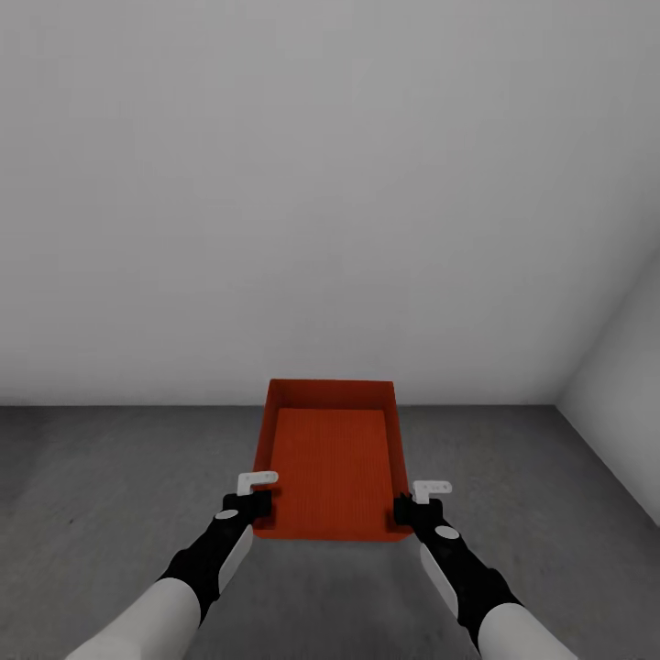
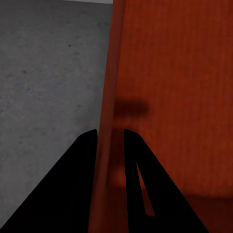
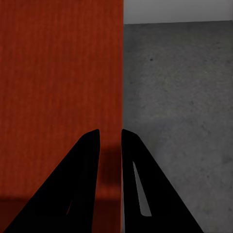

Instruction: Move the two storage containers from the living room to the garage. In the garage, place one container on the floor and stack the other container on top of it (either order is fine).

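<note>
Left gripper and right gripper each clamped on a long wall of the orange-red bin, pointing lengthwise toward the white wall

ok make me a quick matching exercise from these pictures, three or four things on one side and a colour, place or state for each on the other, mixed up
Things:
1. orange-red open-topped plastic storage container
2. rough concrete floor
3. plain wall
4. left gripper

Descriptions:
a. white, behind the container
b. dark grey and mottled
c. closed on the near left wall of the bin
d. held at its near end between the two grippers, nothing inside it

Pairs: 1-d, 2-b, 3-a, 4-c

The right gripper clamps the opposite wall in the same way.
</note>
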Controlling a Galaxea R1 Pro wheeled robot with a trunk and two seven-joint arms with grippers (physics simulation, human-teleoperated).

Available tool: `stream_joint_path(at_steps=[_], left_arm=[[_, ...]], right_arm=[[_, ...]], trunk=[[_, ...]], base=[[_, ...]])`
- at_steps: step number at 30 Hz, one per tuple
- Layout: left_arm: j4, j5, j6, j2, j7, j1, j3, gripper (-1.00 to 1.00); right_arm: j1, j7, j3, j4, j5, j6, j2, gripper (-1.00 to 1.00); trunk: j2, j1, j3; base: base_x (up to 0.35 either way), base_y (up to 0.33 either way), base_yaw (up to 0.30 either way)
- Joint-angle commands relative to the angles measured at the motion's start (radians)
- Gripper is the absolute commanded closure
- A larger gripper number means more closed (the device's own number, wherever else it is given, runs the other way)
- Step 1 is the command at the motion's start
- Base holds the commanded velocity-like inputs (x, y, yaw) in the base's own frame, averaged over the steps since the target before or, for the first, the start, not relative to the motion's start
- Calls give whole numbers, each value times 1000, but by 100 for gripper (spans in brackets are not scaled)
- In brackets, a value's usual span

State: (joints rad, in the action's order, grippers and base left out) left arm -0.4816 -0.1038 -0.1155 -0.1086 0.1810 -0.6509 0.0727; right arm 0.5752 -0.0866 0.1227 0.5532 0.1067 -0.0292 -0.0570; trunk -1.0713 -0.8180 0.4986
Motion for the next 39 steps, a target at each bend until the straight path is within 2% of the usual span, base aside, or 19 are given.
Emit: stream_joint_path(at_steps=[1, 39], left_arm=[[-5, -7, -6, 1, 12, -1, -2, 100], [-6, -7, -6, 1, 12, -1, -1, 100]], right_arm=[[0, -13, 2, 1, 7, -3, 2, 100], [0, -14, 2, 1, 5, -3, 2, 100]], trunk=[[-1, 0, 3], [-1, 0, 64]], base=[[0, 0, 0], [0, 0, 0]])
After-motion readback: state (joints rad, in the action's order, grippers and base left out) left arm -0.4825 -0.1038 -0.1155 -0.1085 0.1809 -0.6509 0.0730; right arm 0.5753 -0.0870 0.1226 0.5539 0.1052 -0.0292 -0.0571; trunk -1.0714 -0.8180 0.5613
